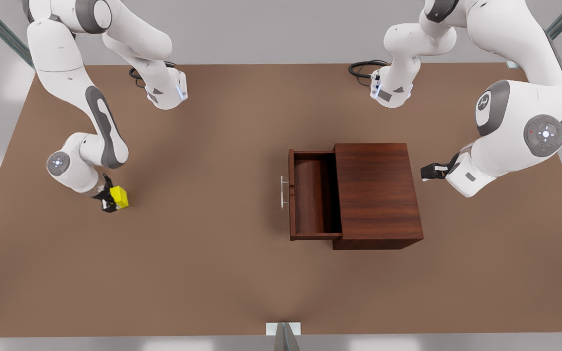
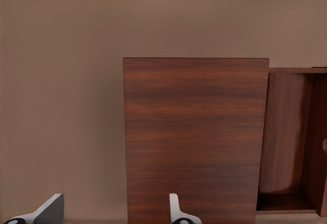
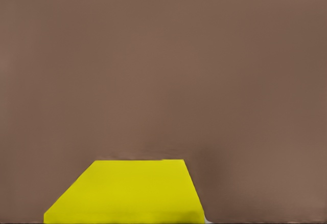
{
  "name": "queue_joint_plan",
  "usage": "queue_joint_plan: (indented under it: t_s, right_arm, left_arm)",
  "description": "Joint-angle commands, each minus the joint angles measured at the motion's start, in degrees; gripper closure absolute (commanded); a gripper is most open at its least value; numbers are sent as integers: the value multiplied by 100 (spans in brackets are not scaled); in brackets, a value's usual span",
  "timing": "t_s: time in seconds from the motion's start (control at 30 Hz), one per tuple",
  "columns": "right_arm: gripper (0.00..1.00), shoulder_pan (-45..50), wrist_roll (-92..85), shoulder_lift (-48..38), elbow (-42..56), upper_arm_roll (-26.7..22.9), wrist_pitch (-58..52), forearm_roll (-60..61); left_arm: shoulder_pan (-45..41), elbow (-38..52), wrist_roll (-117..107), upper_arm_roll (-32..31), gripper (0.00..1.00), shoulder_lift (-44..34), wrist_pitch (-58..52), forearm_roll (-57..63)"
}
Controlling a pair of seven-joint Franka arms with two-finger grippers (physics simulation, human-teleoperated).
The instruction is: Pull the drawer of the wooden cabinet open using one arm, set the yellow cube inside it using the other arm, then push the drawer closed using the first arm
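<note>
The wooden cabinet (image 1: 377,193) (image 2: 194,137) stands right of the table's middle. Its drawer (image 1: 314,195) (image 2: 288,142) is pulled out toward the front view's left and holds nothing; the silver handle (image 1: 284,192) sticks out from its front. At the front view's left, my right gripper (image 1: 109,198) reaches down to the table, its black fingers closed on either side of the yellow cube (image 1: 119,196) (image 3: 127,191). Beside the cabinet, on the front view's right, my left gripper (image 1: 430,171) (image 2: 113,211) waits open, apart from the wood.
The brown table (image 1: 203,253) stretches wide between the cube and the drawer. Both arm bases (image 1: 166,90) (image 1: 391,90) stand at the far edge with black cables. A small metal bracket (image 1: 283,329) sits at the near edge.
</note>
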Motion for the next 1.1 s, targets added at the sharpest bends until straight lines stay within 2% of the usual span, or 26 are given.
queue_joint_plan:
  t_s: [0.0,0.2,0.27,0.47,0.5,0.63,0.67,0.8,1.07]
  right_arm:
    - [43,10,157,-149,103,106,-664,-21]
    - [43,228,1887,-255,1597,1459,-2799,-3]
    - [43,870,2687,-176,2274,1459,-3459,23]
    - [44,2505,4727,545,3865,1468,-4268,225]
    - [44,2734,4981,729,4251,1468,-4698,217]
    - [43,3305,5720,1028,5104,1451,-5305,217]
    - [43,3543,6028,1397,5561,1442,-5533,190]
    - [43,4140,6801,2065,6678,1380,-5446,173]
    - [42,4624,8568,2619,7408,1345,-3451,173]
  left_arm:
    - [-4,-3,25,-2,0,-7,-3,4]
    - [-30,6,-80,-2,0,-7,-3,-13]
    - [-39,6,-80,-2,0,-7,-3,-4]
    - [-39,6,-80,-2,0,-7,-3,-4]
    - [-39,6,-89,-2,0,-7,-3,-4]
    - [-57,6,-89,-2,0,-7,-3,-13]
    - [-57,6,-89,-2,0,-7,-3,-4]
    - [-57,6,-89,-2,0,-7,-3,13]
    - [-57,-3,-124,-2,0,-7,-3,4]
